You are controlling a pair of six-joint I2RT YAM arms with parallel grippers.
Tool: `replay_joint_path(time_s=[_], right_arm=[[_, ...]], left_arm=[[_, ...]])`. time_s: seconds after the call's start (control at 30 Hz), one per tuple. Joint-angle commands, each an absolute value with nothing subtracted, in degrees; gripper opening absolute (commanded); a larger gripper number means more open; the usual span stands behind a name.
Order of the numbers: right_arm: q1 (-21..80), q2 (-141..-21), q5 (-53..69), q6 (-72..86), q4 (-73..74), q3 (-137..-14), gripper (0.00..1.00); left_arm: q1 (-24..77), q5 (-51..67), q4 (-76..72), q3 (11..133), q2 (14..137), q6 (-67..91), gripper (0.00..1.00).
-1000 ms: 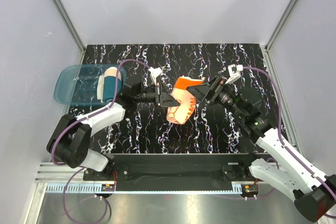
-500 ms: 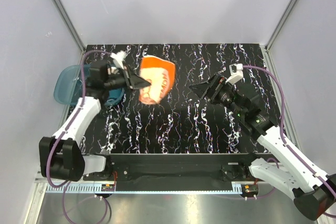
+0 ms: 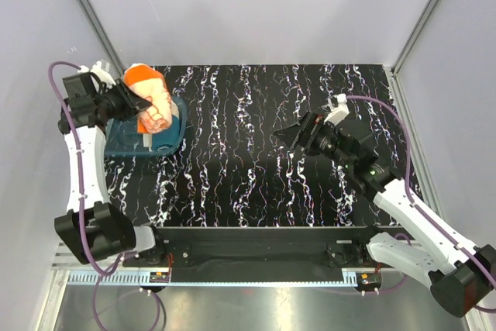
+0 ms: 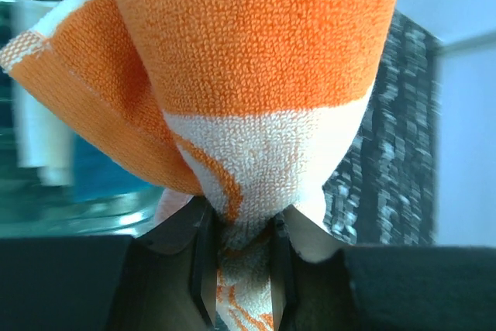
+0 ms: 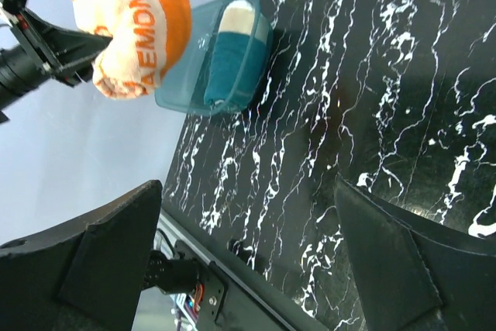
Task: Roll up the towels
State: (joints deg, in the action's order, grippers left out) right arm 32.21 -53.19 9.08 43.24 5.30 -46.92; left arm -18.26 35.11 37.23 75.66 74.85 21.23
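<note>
Now the left tool (image 3: 133, 104) is clenched on the bundled orange towel (image 3: 151, 98), holding it in the air above the translucent blue tray (image 3: 116, 143) at the far-left corner of the table (image 3: 248, 184). In the left wrist view, the cloth is pinched between its fingers (image 4: 203, 257). The teal towel (image 5: 232, 67), rolled, lies inside the tray. The right tool (image 3: 291, 136) hangs released, jaws spread wide, over the table's right half, touching nothing.

Overhead and right-wrist views share the tray (image 3: 118, 140).
</note>
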Motion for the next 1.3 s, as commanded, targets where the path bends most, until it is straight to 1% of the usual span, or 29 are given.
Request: replay_joint_path(time_s=[0.0,0.03,0.1,0.17,0.2,0.23,0.43,0.53,0.7,0.8,0.87,1.0,1.13,1.27], right_arm=[[32.5,-54.4,12.8,42.6,3.6,-47.5,1.0],[32.5,-55.2,14.1,42.7,3.4,-47.3,1.0],[32.4,-56.0,15.2,43.0,2.9,-47.2,1.0],[32.5,-57.4,17.0,42.9,3.0,-47.5,1.0],[32.5,-57.7,18.2,42.8,3.1,-47.8,1.0],[32.4,-58.4,18.7,42.7,3.2,-47.9,1.0],[32.4,-59.4,20.5,42.5,2.5,-47.3,1.0],[32.4,-59.1,20.6,42.3,2.5,-47.2,1.0],[32.4,-56.6,18.2,41.8,2.2,-45.2,1.0],[32.5,-54.7,17.6,42.9,0.7,-43.1,1.0],[32.4,-54.3,17.7,43.2,0.5,-42.6,1.0],[32.4,-53.8,17.8,42.3,1.7,-42.8,1.0],[32.4,-52.3,16.8,40.3,4.4,-43.9,1.0],[32.4,-50.7,15.7,39.2,5.7,-43.2,1.0]], left_arm=[[-21.0,24.7,40.2,81.2,76.4,15.4,0.0],[-21.4,20.9,39.3,81.2,76.6,15.2,0.0],[-23.0,18.5,38.3,81.3,77.2,14.6,0.0],[-23.5,13.4,38.8,81.9,78.0,13.2,0.0],[-23.6,8.8,39.1,82.3,78.9,12.6,0.0],[-23.6,6.8,39.7,82.3,79.4,12.2,0.0],[-23.6,4.4,38.6,82.1,86.7,11.5,0.0],[-23.6,6.1,37.1,81.7,90.4,11.8,0.0],[-23.6,13.8,33.7,80.4,94.2,12.5,0.0],[-23.6,19.3,27.2,79.2,94.4,12.1,0.0],[-23.6,22.0,25.4,78.9,95.8,11.4,0.0],[-23.6,23.5,17.0,73.4,97.2,11.2,0.0],[-23.6,25.5,15.5,71.6,99.0,8.9,0.0],[-23.6,24.1,14.1,69.3,98.1,6.5,0.0]])
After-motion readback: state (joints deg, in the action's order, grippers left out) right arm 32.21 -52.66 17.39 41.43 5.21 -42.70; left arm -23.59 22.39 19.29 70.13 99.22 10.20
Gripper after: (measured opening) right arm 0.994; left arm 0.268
